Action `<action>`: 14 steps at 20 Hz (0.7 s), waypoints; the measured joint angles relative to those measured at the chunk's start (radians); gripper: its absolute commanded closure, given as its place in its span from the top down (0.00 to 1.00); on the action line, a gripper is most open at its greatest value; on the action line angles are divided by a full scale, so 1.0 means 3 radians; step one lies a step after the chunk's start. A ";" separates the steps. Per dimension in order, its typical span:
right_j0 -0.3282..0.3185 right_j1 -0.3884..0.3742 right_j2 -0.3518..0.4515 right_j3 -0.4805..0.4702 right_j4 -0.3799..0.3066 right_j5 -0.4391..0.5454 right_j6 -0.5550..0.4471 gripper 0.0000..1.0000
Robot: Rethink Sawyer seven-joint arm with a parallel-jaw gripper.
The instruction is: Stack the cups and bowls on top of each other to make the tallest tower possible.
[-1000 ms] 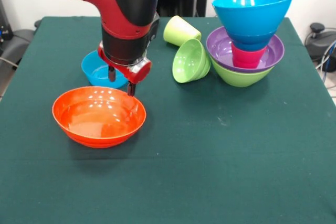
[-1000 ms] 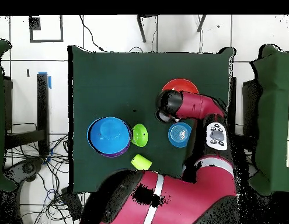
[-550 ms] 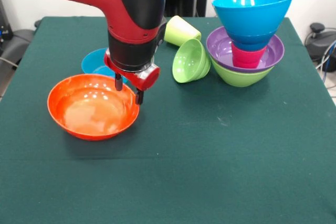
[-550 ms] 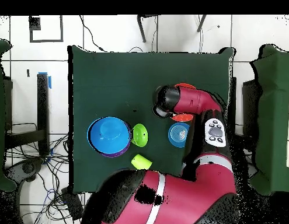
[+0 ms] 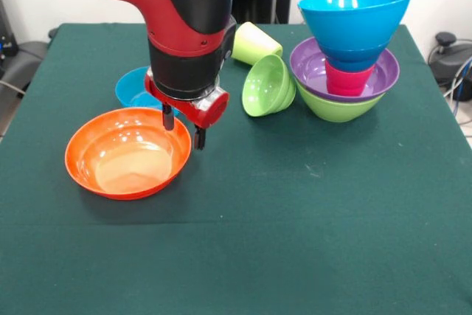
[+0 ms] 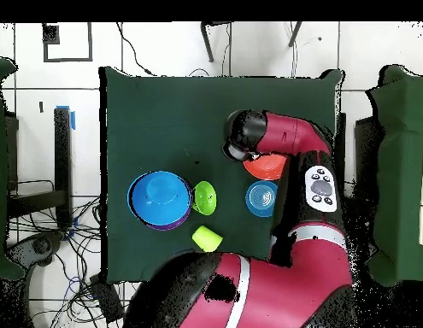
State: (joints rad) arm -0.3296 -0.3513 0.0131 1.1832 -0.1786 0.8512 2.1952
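The large orange bowl (image 5: 122,156) sits flat at the front left and is partly under the arm in the overhead view (image 6: 264,166). My gripper (image 5: 184,128) is open and straddles its right rim, one finger inside and one outside against the rim. The tower (image 5: 346,71) stands at the back right: a lime-green bowl (image 5: 335,108), a purple bowl (image 5: 310,68), a pink cup (image 5: 346,81) and a large light blue bowl (image 5: 354,9) on top. A small lime-green bowl (image 5: 267,86) and a lime-green cup (image 5: 253,42) lie on their sides.
A small light blue bowl (image 5: 131,90) rests just behind the orange bowl, partly hidden by the arm, and shows in the overhead view (image 6: 262,196). The green cloth-covered table (image 5: 310,219) ends close behind the tower.
The gripper came up and toward the camera, over the orange bowl's rim. The orange bowl shifted left and settled flat. The tower and the green pieces stayed put.
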 measured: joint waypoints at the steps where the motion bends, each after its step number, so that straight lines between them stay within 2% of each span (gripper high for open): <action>1: -0.0004 -0.0007 0.0011 -0.0020 -0.0012 0.0004 -0.0007 1.00; 9: -0.0023 0.0014 0.0051 -0.0166 -0.0097 0.0004 -0.0058 1.00; 14: -0.0023 0.0139 0.0063 -0.0267 -0.0169 -0.0009 -0.0058 1.00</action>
State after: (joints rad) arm -0.3365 -0.3095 0.0320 1.1030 -0.2294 0.8485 2.1780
